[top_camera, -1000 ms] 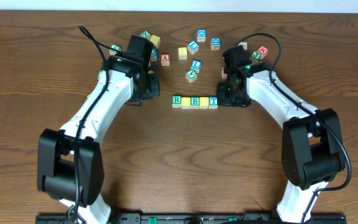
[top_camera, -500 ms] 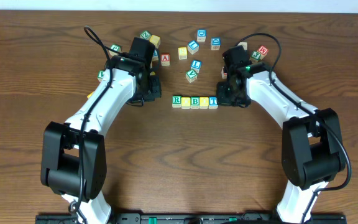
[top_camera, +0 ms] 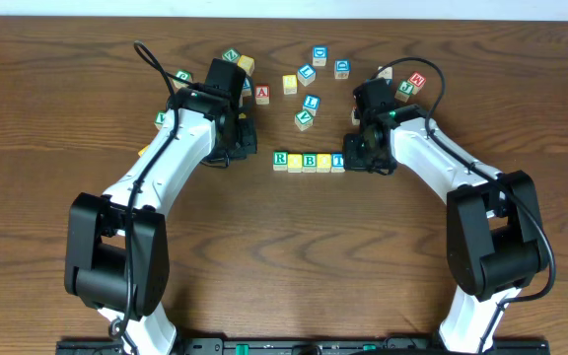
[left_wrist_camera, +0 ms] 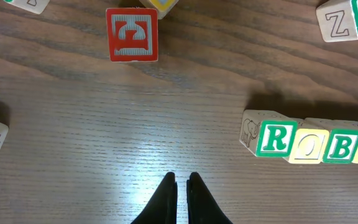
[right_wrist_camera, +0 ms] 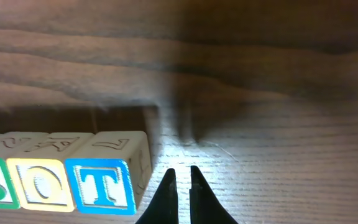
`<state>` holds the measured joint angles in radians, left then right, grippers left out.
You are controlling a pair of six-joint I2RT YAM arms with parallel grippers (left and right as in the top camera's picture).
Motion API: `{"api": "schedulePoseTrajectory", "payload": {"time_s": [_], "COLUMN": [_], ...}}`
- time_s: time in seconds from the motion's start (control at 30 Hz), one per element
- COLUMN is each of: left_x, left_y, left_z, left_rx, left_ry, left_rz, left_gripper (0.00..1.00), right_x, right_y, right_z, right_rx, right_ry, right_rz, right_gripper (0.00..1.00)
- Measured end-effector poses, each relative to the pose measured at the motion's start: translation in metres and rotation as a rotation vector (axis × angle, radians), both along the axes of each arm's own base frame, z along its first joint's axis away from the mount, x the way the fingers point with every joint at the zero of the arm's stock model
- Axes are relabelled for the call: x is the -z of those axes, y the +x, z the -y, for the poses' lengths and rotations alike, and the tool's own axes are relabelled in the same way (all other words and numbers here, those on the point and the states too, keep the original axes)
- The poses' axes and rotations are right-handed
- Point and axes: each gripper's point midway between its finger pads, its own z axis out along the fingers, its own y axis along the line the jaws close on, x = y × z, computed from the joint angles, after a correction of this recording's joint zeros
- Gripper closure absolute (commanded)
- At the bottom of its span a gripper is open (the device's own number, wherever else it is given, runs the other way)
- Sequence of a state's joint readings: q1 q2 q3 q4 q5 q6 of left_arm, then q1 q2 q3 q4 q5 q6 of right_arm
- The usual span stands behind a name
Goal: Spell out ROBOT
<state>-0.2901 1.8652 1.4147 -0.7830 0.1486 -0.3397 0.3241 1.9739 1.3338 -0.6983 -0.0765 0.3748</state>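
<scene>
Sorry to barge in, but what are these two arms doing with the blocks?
Two robot arms are spelling ROBOT. The row of five small wooden alphabet cubes reads R, O, B, O, T on the brown wooden table. The left claw is shut and empty, short of the green-printed R cube; the right claw is shut and empty, close beside the blue-printed T cube. Spare lettered cubes lie scattered behind the row.

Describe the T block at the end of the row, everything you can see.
The T block is a pale wooden cube: blue framed T on one face, unpainted embossing on adjoining faces. It sits flat on the table, ending the row, flush against the yellow O block. The shut right gripper stands close by its free side; contact unclear.
</scene>
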Motion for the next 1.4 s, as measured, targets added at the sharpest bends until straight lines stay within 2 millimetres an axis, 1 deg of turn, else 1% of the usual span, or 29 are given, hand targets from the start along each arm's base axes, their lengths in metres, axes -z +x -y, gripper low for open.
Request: {"api": "schedulePoseTrajectory", "payload": {"time_s": [0.17, 0.4, 1.1, 1.3, 1.4], "left_x": [0.0, 0.0, 0.0, 0.0, 0.0], "left_y": [0.0, 0.0, 0.0, 0.0, 0.0], "left_z": [0.0, 0.001, 0.001, 0.001, 0.001], "left_rx": [0.001, 0.001, 0.001, 0.001, 0.001], "left_ry": [-0.003, -0.003, -0.003, -0.003, -0.004], "left_rz": [-0.001, 0.0, 0.0, 0.0, 0.002], "left_gripper": [0.92, 0.92, 0.92, 0.92, 0.92], "right_x": [-0.001, -0.001, -0.002, -0.002, -0.002], "right_y": [0.001, 0.0, 0.002, 0.002, 0.002], "right_z": [-0.002, -0.013, -0.017, -0.017, -0.017], "right_rx": [-0.004, -0.028, -0.032, -0.032, -0.032], "right_ry": [0.006, 0.014, 0.031, 0.031, 0.032], "right_rz": [0.007, 0.018, 0.025, 0.025, 0.024], "right_gripper": [0.96, 0.96, 0.96, 0.97, 0.96]}}
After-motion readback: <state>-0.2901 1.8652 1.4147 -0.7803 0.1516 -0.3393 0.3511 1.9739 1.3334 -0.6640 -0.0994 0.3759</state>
